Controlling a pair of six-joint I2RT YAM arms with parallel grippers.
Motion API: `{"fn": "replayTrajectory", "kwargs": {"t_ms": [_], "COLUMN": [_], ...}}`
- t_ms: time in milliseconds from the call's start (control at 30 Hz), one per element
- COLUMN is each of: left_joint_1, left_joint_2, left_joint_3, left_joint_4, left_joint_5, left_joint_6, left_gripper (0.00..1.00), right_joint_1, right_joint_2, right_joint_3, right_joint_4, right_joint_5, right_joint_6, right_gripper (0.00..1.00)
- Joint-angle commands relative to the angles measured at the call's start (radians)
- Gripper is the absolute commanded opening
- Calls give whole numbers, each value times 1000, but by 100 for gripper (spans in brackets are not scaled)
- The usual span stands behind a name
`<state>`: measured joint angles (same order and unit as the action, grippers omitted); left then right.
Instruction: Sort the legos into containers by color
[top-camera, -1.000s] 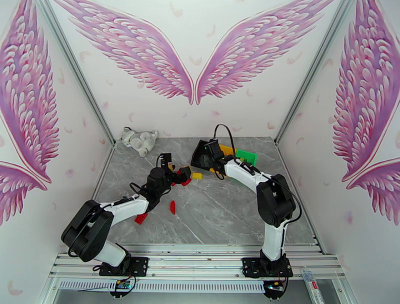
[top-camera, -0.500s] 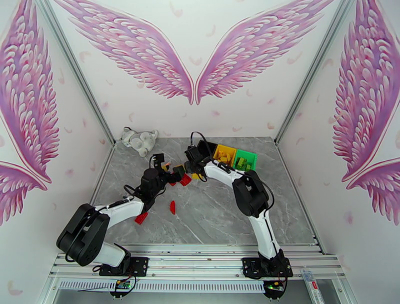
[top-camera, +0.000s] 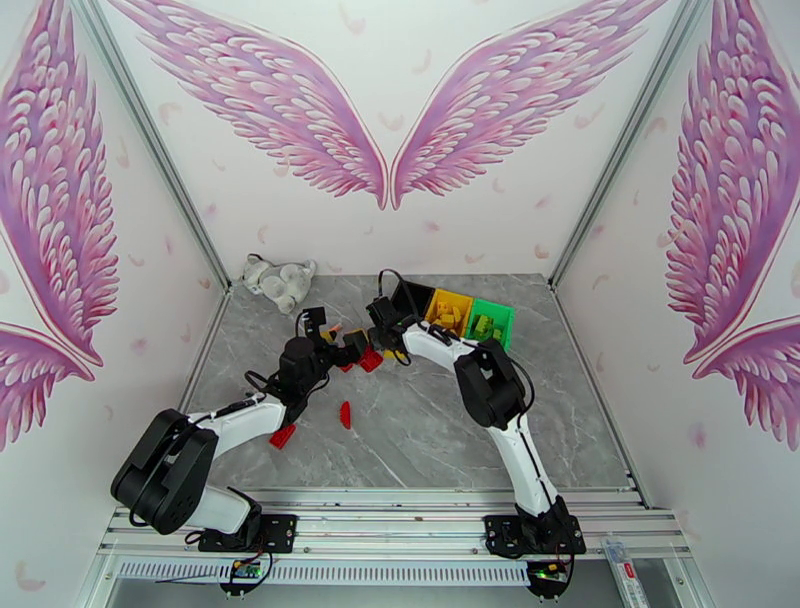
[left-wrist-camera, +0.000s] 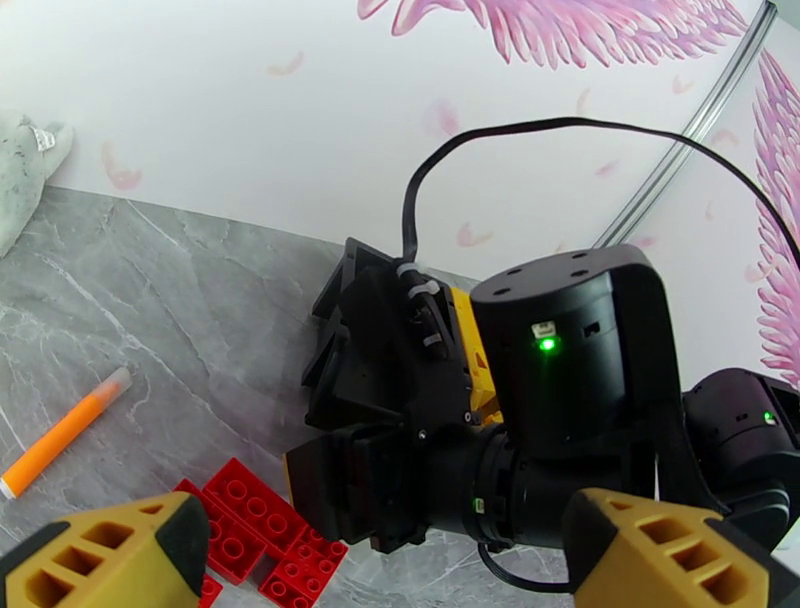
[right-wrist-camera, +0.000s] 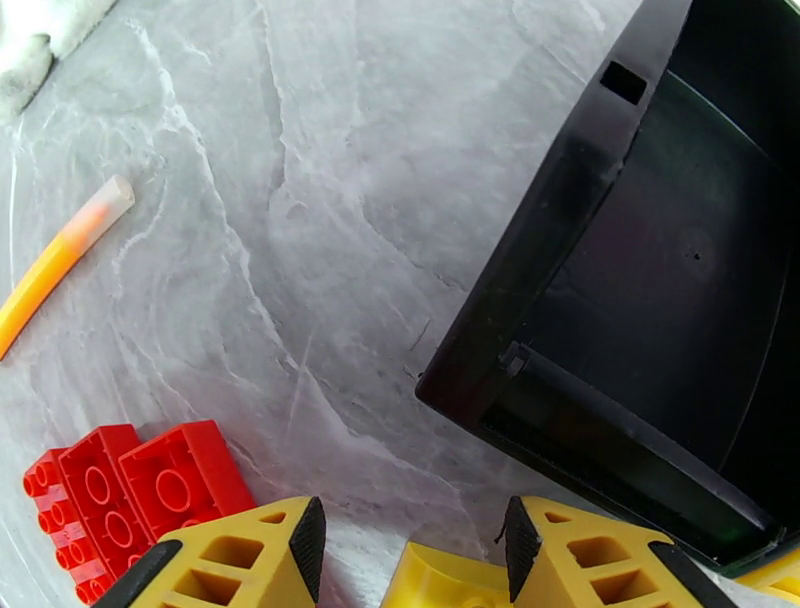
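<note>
Left jaws gape wide; between the right jaws a yellow lego (right-wrist-camera: 445, 587) sits cut off, grip impossible to judge.

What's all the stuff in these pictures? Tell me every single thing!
plush cat: one, grey-white, back left of table
marker pen: one, orange, near the red legos
black bin: one, black, back of table, leftmost of three
yellow bin: one, yellow, middle, yellow legos inside
green bin: one, green, rightmost, green legos inside
red legos: one cluster mid-table, two loose nearer the arms
yellow lego: one, yellow, by the black bin
table: one, grey marble
left end effector: one, yellow, open, over the red cluster
right end effector: one, yellow, astride the yellow lego
</note>
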<state>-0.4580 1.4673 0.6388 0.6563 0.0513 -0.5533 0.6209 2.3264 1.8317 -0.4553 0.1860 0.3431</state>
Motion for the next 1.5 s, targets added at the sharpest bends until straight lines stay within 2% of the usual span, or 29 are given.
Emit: {"fn": "replayTrajectory", "kwargs": {"t_ms": [0, 267, 500, 667, 800, 1067, 1233, 1467], "left_joint_1": [6, 6, 6, 6, 5, 4, 5, 6], "left_joint_2": [-25, -20, -12, -6, -1, 15, 17, 16], "left_joint_3": [-13, -12, -6, -3, -2, 6, 7, 7], "left_joint_4": [17, 17, 20, 22, 25, 29, 26, 26], "left_joint_5": [10, 11, 17, 22, 26, 37, 32, 35], "left_joint_6": [-1, -3, -6, -11, -13, -18, -14, -17], "left_gripper": [99, 99, 99, 99, 99, 99, 99, 99], "right_joint_1": [-11, -10, -8, -4, -4, -3, 6, 69], "right_joint_2": [-12, -151, -299, -358, -383, -395, -406, -498], "right_joint_3": [-47, -268, -495, -592, -643, -639, -687, -822], "right_joint_4": [15, 126, 246, 265, 260, 197, 230, 296], "right_joint_5": [-23, -70, -167, -224, -211, -47, -107, -141], "right_joint_6": [22, 65, 122, 118, 88, 0, 5, 35], "right_gripper": [54, 54, 55, 63, 71, 83, 83, 84]}}
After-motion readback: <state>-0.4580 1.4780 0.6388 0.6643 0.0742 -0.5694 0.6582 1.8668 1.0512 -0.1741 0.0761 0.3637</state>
